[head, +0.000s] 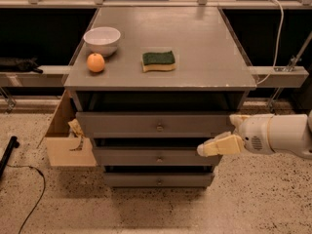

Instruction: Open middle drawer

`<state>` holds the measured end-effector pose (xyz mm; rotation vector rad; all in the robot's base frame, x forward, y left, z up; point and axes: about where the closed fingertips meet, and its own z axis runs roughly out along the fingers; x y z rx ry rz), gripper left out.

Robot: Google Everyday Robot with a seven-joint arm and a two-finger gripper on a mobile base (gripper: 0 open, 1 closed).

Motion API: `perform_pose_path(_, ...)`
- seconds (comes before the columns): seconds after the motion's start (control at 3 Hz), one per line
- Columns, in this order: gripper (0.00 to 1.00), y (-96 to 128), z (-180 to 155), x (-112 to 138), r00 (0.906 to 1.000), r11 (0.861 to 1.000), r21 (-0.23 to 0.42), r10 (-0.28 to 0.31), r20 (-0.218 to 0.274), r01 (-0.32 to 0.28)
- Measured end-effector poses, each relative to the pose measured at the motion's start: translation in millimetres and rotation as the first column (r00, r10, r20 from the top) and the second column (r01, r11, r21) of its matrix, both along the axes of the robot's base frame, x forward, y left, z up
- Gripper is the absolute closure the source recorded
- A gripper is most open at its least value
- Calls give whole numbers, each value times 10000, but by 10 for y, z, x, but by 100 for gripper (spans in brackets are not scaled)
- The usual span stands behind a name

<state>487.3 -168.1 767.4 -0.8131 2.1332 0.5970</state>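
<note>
Tool [217, 133] hangs at the middle drawer's [131, 156] right end, fingers [219, 145] spread, the lower one over its front. Its knob [159, 158] stands apart.

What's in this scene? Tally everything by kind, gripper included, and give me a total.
Drawers: 3 (top drawer, middle drawer, bottom drawer)
Bowl: 1
Orange: 1
Sponge: 1
Cardboard box: 1
Gripper: 1, in front of the middle drawer's right end, fingers apart
Total: 8
</note>
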Motion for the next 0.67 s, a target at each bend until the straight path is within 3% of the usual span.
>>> perform_pose_path(0.33,0,27,-17,29,10000,10000,25,13,30,-13)
perform_pose_path(0.67,0,282,-392,218,9991,9996,-22,288,-324,-289)
